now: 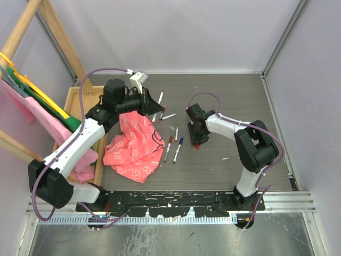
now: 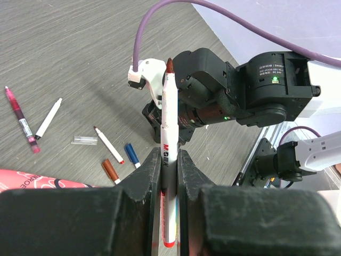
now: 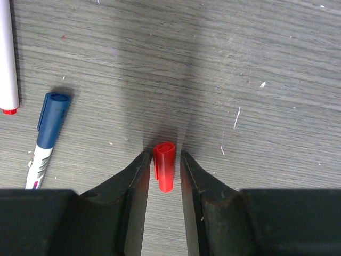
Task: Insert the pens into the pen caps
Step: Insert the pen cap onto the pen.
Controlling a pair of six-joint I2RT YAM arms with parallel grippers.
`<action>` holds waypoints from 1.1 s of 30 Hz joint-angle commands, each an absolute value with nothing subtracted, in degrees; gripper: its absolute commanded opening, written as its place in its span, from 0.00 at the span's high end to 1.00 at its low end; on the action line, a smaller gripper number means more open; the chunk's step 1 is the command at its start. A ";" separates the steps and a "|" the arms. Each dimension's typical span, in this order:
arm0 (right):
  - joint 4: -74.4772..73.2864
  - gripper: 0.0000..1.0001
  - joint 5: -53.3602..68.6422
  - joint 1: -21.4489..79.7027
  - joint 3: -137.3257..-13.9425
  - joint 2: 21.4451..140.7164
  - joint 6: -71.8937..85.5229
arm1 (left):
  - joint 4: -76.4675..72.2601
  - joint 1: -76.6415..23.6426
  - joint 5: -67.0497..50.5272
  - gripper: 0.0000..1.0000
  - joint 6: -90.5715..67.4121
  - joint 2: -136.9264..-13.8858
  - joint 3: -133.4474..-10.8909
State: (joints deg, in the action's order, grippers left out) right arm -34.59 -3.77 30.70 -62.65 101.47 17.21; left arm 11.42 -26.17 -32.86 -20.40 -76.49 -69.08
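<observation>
Grips a pen [image 2: 166, 106] in the left pincer [image 2: 169, 158], clamped tight on the white barrel, with the dark red tip pointing away from the wrist, off the bench [image 2: 64, 58]. Straddles a red cap [image 3: 164, 173] with the right pincer [image 3: 164, 156], set slightly apart, with a thin slit of bench visible on the cap's right side. Has that cap down on the bench, right of a blue-capped pen [image 3: 47, 125]. Shows more pens [image 1: 168, 148] lying loose between the two arms, just beside a crumpled pink cloth [image 1: 133, 149] well left of the cap.
</observation>
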 commanded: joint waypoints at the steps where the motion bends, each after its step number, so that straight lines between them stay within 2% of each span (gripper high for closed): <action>1: -37.06 0.64 -0.94 31.11 -60.59 100.62 16.01 | 8.62 -25.75 -34.28 1.00 -21.02 -74.89 -71.05; 8: -37.50 0.68 -1.92 31.11 -60.47 100.97 15.82 | 8.53 -25.60 -34.45 1.00 -21.01 -74.88 -70.98; 15: -36.48 0.82 -5.51 31.11 -60.60 100.14 16.05 | 8.42 -25.40 -34.49 1.00 -21.18 -74.94 -71.01; 21: -34.15 0.95 -6.07 31.12 -60.85 94.41 16.40 | 8.44 -25.40 -34.32 1.00 -21.18 -74.80 -70.91; 28: -30.60 0.92 -8.41 31.03 -62.05 82.11 17.07 | 8.61 -25.40 -31.57 1.00 -21.09 -74.27 -70.51; 33: -27.48 0.95 -7.68 31.03 -64.04 74.29 17.89 | 8.57 -25.63 -31.81 1.00 -20.89 -73.94 -70.52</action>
State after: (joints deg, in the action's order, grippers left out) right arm -32.29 -6.90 30.81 -60.84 80.09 16.78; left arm 11.42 -25.76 -31.88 -20.62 -76.36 -69.08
